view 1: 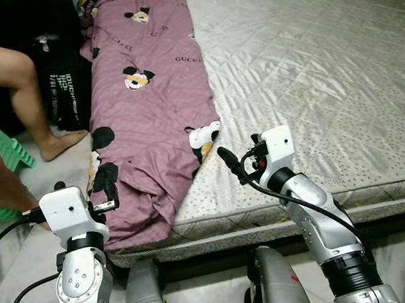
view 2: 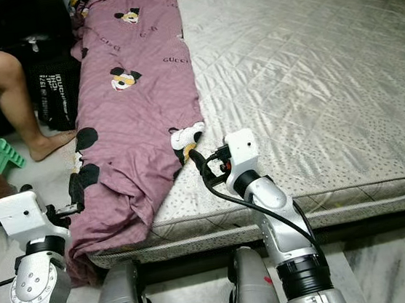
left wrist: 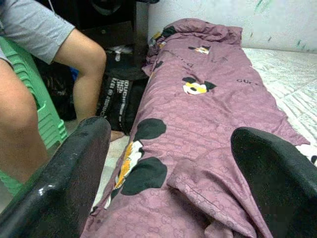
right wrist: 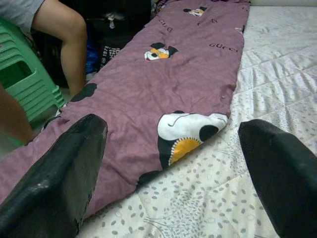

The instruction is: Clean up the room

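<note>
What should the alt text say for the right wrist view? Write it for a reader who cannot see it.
The right gripper, its two black fingers spread open, hovers low over the mattress, facing the corner of a purple cartoon-print blanket. Beyond the blanket are a person's leg and a green plastic stool.

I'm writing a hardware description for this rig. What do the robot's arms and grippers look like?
Both arms are silver metal tubes with rounded joints and black collar rings. Each wrist carries a white boxy housing, and black cables loop along it. The left gripper and right gripper each have two long, glossy black fingers with rounded tips.
</note>
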Available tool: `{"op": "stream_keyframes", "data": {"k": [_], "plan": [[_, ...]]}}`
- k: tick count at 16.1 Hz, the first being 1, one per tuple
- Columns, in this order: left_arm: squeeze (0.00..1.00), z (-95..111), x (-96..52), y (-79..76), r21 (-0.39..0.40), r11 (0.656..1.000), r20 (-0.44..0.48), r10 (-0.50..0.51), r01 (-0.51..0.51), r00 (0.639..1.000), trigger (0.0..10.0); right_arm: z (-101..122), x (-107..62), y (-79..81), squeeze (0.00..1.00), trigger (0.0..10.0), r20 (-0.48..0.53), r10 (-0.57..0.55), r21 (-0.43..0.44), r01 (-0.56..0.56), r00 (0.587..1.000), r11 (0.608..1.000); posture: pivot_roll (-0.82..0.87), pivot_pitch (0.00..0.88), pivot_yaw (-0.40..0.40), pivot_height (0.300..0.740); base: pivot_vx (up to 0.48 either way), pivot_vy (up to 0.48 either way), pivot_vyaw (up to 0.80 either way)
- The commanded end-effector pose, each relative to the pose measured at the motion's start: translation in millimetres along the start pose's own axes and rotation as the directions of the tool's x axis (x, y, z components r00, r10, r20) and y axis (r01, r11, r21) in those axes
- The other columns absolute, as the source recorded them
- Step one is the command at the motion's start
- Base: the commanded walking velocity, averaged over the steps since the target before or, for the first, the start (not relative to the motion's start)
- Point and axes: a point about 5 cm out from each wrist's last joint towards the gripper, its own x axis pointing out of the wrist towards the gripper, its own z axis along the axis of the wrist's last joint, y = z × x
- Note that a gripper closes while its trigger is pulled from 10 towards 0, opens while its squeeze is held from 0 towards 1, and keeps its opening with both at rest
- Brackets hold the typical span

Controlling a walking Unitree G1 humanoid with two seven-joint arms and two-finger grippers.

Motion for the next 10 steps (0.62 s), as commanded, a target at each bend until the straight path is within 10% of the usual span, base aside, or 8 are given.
{"op": "stream_keyframes", "data": {"k": [1,10], "plan": [[0.0,-0.1,-0.1,1.7,0.001,1.0,-0.007,0.014,-0.014,1.0,10.0,-1.7,-0.9,-1.7,0.0,10.0,-0.011,-0.012,0.011,0.012,1.0,1.0,-0.02,0.106,-0.03,0.599,0.0,0.0,0.0],[0.0,1.8,2.1,5.2,0.037,0.997,0.005,0.064,-0.065,0.998,10.0,-2.2,-0.5,-2.9,0.0,10.0,-0.022,-0.019,0.018,0.019,1.0,1.0,-0.02,0.114,-0.033,0.529,0.0,0.0,0.0]]}}
